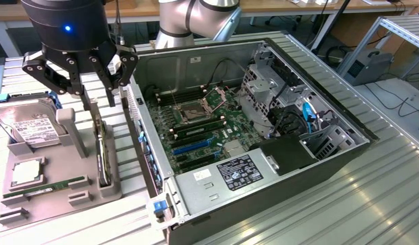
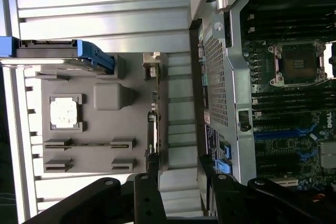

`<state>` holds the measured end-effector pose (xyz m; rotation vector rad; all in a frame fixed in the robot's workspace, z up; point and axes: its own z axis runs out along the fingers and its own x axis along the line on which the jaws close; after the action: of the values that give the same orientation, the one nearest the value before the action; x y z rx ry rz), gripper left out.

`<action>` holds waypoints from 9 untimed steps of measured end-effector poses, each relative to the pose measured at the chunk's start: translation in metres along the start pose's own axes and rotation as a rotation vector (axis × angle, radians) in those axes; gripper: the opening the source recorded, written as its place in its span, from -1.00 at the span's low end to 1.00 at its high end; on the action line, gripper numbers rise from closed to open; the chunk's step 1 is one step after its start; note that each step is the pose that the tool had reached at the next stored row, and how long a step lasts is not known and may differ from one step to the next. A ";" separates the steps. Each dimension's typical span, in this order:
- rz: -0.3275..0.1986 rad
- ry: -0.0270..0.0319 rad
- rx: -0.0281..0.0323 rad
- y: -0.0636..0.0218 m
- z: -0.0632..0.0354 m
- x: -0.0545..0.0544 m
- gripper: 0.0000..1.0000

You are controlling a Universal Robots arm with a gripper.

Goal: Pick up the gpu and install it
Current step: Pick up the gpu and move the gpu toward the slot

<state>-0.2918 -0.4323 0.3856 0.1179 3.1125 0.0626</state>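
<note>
Standing on edge in grey holder tray (image 1: pixel 52 196) just beside open computer case (image 1: pixel 195 66): thin dark gpu card (image 1: pixel 100 153), probably handling light, stiff, fragile, inviting a pinch across its upper edge; hovering above, black gripper (image 1: pixel 93 96) part open, holding nothing.

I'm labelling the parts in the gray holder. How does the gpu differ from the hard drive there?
The hard drive leans back, showing a broad silver face with a white label; the gpu stands on edge, a thin dark strip. The hard drive sits toward the exterior view's left; the gpu fills the slot beside the computer case. Both rest in the gray holder, outside the case.
</note>
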 end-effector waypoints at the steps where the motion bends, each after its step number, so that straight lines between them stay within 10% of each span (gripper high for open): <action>1: 0.000 0.0000 0.0000 0.0000 0.0002 0.000 -0.15; 9: 0.000 0.0000 0.0000 -0.0001 0.0019 0.001 -0.15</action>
<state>-0.2927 -0.4323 0.3837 0.1179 3.1125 0.0626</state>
